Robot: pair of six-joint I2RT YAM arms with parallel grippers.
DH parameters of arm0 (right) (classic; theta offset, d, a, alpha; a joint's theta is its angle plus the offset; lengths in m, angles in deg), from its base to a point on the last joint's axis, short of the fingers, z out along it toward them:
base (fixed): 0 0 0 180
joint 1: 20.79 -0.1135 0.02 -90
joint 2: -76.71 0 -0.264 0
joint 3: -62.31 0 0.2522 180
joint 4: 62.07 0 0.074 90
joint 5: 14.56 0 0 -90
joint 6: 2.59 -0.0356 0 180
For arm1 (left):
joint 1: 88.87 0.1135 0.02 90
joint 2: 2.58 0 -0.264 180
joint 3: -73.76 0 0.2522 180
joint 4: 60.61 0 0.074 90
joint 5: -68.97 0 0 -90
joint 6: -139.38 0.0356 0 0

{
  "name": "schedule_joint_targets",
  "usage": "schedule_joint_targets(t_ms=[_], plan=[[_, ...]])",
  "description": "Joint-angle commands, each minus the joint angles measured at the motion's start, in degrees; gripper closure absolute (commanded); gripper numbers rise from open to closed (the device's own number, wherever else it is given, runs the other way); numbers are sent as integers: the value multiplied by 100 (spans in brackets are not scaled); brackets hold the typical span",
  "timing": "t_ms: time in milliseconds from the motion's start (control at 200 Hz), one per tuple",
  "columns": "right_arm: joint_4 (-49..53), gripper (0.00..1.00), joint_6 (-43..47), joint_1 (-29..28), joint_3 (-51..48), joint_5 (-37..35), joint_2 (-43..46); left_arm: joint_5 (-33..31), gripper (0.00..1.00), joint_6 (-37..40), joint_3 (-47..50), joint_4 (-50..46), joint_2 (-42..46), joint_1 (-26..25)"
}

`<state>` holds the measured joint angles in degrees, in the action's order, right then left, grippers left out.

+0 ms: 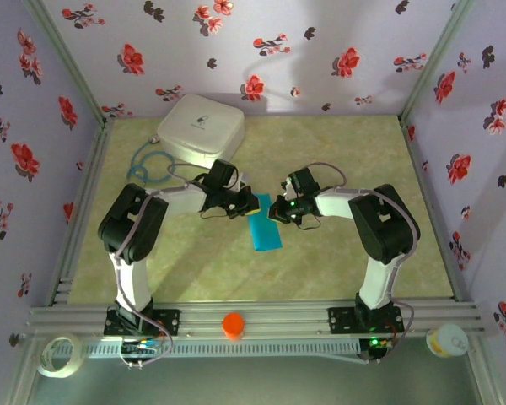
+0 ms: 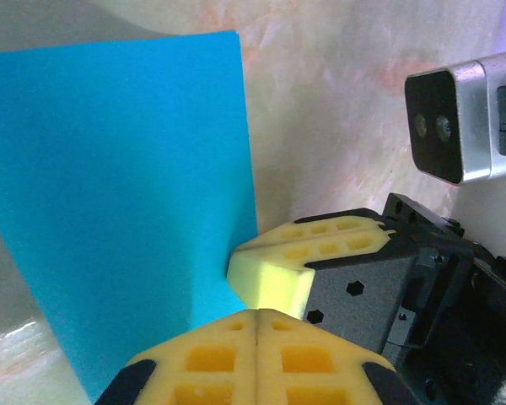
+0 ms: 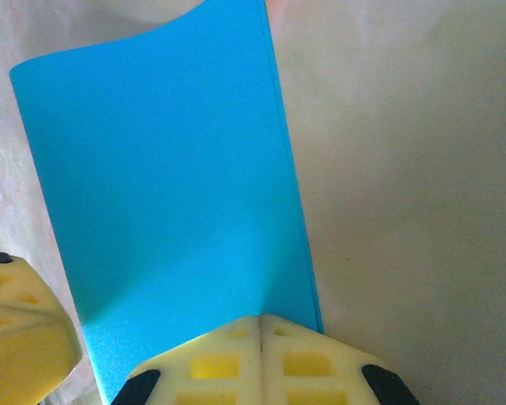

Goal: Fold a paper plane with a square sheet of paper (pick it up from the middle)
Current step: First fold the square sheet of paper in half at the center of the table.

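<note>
Top view, left to right:
- Roll of tape (image 1: pixel 57 354) off the table (image 1: pixel 337 261) at 8 o'clock.
- Blue cable (image 1: pixel 148 164) looped at 10 o'clock, just beside the white rounded box (image 1: pixel 201 128) at 11 o'clock.
- Left gripper (image 1: pixel 239 202) at table centre, pointing to 3 o'clock.
- Square sheet of paper (image 1: pixel 264 229) lies between the two grippers. It reads as a narrow turquoise strip running from them toward 5 o'clock.
- Right gripper (image 1: pixel 277 209) faces the left one, pointing to 9 o'clock, with the tips nearly meeting.
- Orange cap (image 1: pixel 233 325) on the front rail at 6 o'clock.
- White cup (image 1: pixel 447 340) at 4 o'clock, outside the frame.

Left wrist view: left gripper (image 2: pixel 257 363) has its yellow pads pressed together, and the sheet (image 2: pixel 118 211) runs into their tips, so it is pinching the paper. The right gripper's pale fingers (image 2: pixel 278 261) touch the sheet's edge at 3 o'clock.

Right wrist view: right gripper (image 3: pixel 261 354) is likewise pressed together on the sheet's (image 3: pixel 169 186) near edge. The paper is doubled along its 3 o'clock side and its far edge is curled. The left gripper's pad (image 3: pixel 17 329) sits at 8 o'clock.
</note>
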<state>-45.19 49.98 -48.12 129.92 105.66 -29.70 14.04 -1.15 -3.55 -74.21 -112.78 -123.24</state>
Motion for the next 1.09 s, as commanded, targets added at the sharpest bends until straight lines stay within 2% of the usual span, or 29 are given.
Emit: schedule_joint_targets(t_ms=[0,395,515,755,895,1090], plan=[[965,100,82,8,-252,-698,-347,160,100,-29,154,168,-203,16],[932,100,57,4,-304,-709,-367,-200,100,438,633,-182,-359,202],[952,100,52,8,-304,-749,-364,-288,100,655,507,-533,-446,204],[997,100,61,6,-300,-747,-352,-212,100,606,-39,-788,-117,239],[1011,100,70,1,-313,-753,-327,-157,100,597,-405,-993,-289,278],[971,100,62,8,-331,-745,-305,-158,100,599,-443,-1033,-593,341]])
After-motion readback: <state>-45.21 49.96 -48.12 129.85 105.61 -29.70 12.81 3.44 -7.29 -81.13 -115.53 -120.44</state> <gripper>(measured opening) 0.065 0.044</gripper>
